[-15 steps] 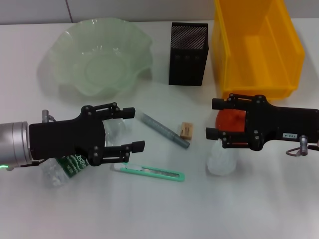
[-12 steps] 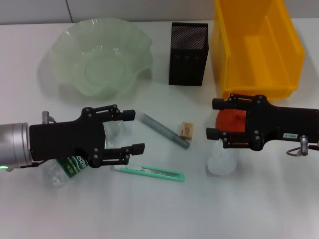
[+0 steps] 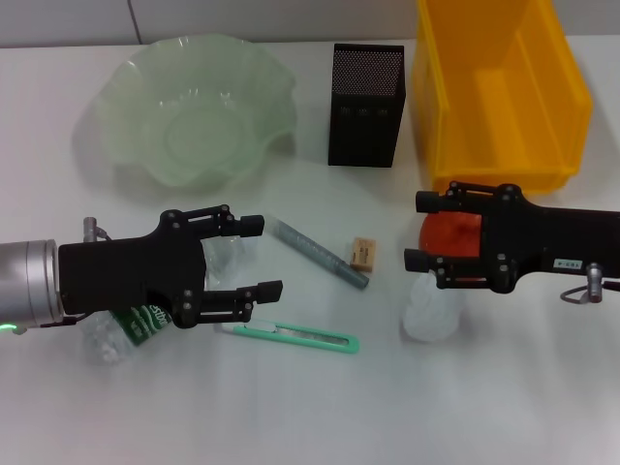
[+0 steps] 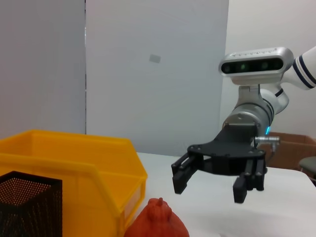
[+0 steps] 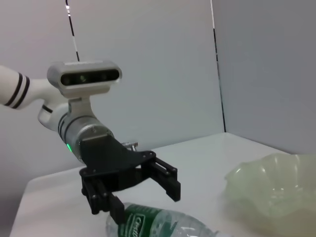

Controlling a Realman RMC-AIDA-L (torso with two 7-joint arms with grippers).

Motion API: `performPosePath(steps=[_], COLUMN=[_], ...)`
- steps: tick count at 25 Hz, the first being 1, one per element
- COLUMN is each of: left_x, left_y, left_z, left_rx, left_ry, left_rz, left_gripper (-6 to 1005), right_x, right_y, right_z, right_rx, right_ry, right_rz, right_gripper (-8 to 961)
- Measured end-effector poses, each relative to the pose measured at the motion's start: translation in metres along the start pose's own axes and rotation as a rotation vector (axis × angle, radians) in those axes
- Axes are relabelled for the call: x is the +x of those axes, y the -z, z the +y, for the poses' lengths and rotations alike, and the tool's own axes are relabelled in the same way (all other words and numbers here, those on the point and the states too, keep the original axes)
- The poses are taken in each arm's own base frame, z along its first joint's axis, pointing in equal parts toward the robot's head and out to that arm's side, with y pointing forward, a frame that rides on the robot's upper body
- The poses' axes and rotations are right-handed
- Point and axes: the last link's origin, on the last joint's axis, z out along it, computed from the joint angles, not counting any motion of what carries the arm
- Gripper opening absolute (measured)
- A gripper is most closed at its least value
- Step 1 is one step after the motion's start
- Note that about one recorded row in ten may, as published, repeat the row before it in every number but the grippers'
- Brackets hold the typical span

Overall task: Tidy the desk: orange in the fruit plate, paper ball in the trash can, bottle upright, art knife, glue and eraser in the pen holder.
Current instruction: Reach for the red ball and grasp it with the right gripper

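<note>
The clear bottle [image 3: 221, 258] with a green label lies on its side under my open left gripper [image 3: 260, 257], whose fingers straddle it; the right wrist view shows that gripper [image 5: 145, 202] over the bottle [image 5: 163, 223]. My open right gripper [image 3: 418, 231] has its fingers on either side of the orange [image 3: 448, 236], also seen as the orange [image 4: 158, 222] in the left wrist view. The white paper ball [image 3: 429, 316] lies just in front of it. The green art knife [image 3: 295, 335], grey glue stick [image 3: 320, 254] and eraser [image 3: 363, 253] lie mid-table. Behind them stands the black mesh pen holder [image 3: 365, 92].
The green glass fruit plate [image 3: 131, 92] sits at the back left. A yellow bin [image 3: 572, 97] serving as trash can stands at the back right, close behind the right gripper. The bin [image 4: 64, 158] and pen holder [image 4: 24, 202] also show in the left wrist view.
Both grippers have barely moved. Both stay open; the objects lie where they were.
</note>
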Motion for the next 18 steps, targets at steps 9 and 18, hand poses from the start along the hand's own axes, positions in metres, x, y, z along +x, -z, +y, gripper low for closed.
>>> performPosePath(steps=[9, 18], left_x=[0.000, 0.000], left_y=[-0.001, -0.004], left_z=[0.001, 0.003], left_rx=[-0.002, -0.006], left_ry=[-0.011, -0.018], left_rz=[0.004, 0.012], left_gripper=[745, 736], right_x=[-0.027, -0.058], right_y=[0.022, 0.036], right_z=[-0.008, -0.027], right_rx=[-0.009, 0.029], right_ry=[-0.046, -0.076], right_rz=[0.000, 0.205], right_gripper=[745, 708])
